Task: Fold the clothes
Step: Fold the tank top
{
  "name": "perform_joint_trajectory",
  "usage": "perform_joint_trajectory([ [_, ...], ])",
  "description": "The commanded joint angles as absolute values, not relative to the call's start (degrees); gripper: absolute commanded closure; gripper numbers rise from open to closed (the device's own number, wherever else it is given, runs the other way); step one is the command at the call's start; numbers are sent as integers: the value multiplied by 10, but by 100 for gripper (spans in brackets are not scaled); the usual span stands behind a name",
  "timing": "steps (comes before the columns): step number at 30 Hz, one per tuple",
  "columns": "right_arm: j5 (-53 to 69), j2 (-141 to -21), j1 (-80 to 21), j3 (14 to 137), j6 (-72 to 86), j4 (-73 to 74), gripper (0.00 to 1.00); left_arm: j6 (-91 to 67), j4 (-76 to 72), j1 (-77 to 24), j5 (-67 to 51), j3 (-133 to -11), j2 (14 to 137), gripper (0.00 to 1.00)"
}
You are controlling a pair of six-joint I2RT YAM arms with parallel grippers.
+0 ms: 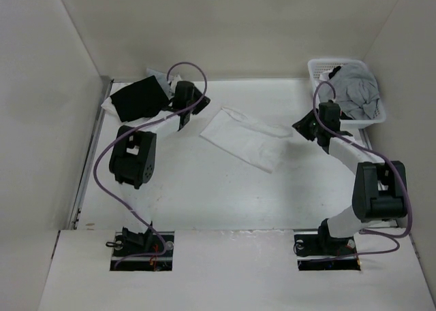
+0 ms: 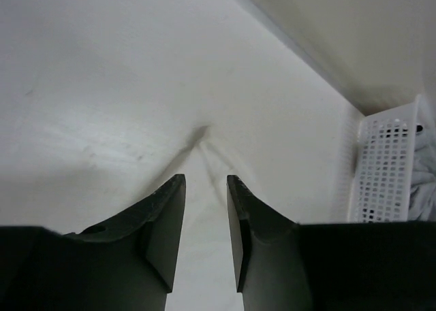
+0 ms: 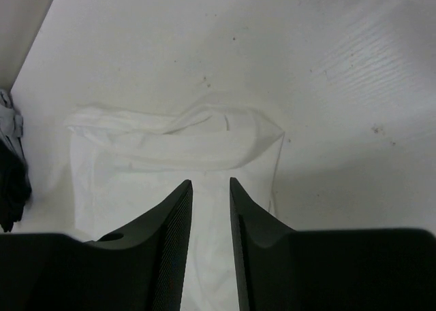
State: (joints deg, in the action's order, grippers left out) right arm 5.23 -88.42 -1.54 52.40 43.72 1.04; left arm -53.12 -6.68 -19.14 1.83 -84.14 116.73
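The clothes, a white garment (image 1: 245,137), lie flat and slightly rumpled across the middle of the table. My left gripper (image 1: 184,119) stands open at the garment's left corner. In the left wrist view its jaws (image 2: 204,178) are apart with nothing between them, and creased white fabric (image 2: 202,154) lies under them. My right gripper (image 1: 302,128) stands open at the garment's right end. In the right wrist view the gripper (image 3: 210,182) hangs over the garment (image 3: 170,151), whose folded far edge is bunched up; nothing is gripped.
A black garment (image 1: 139,99) lies at the back left, behind the left arm. A white basket (image 1: 319,69) holding grey cloth (image 1: 357,93) stands at the back right; the basket (image 2: 385,168) also shows in the left wrist view. White walls enclose the table.
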Motion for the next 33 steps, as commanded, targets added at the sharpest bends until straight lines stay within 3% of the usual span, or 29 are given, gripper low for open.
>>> perform_joint_trajectory([
  [1,20,-820,-33,495,430,-32,67,-521,-130,-179,57,-696,1037,71],
  [3,2,-764,-56,437,434,-54,72,-520,-162,-181,62,-606,998,72],
  [6,-11,-676,-100,351,442,-77,99,-514,-171,-182,50,-524,979,71],
  [10,-12,-588,-146,276,448,-67,100,-509,-185,-179,26,-482,994,68],
  [17,-19,-513,-196,201,468,-25,70,-513,-191,-180,-5,-513,1053,64],
  [20,-17,-512,-215,178,482,-21,64,-523,-203,-180,-4,-526,1074,64],
  [22,-21,-521,-230,169,491,-20,62,-529,-207,-180,-4,-536,1089,70],
  [24,-21,-535,-241,165,500,-23,60,-542,-211,-178,-11,-543,1100,86],
  [26,-23,-554,-254,168,505,-31,58,-558,-222,-171,-3,-532,1096,95],
  [33,-1,-619,-260,188,507,-98,53,-576,-270,-144,18,-425,1032,100],
])
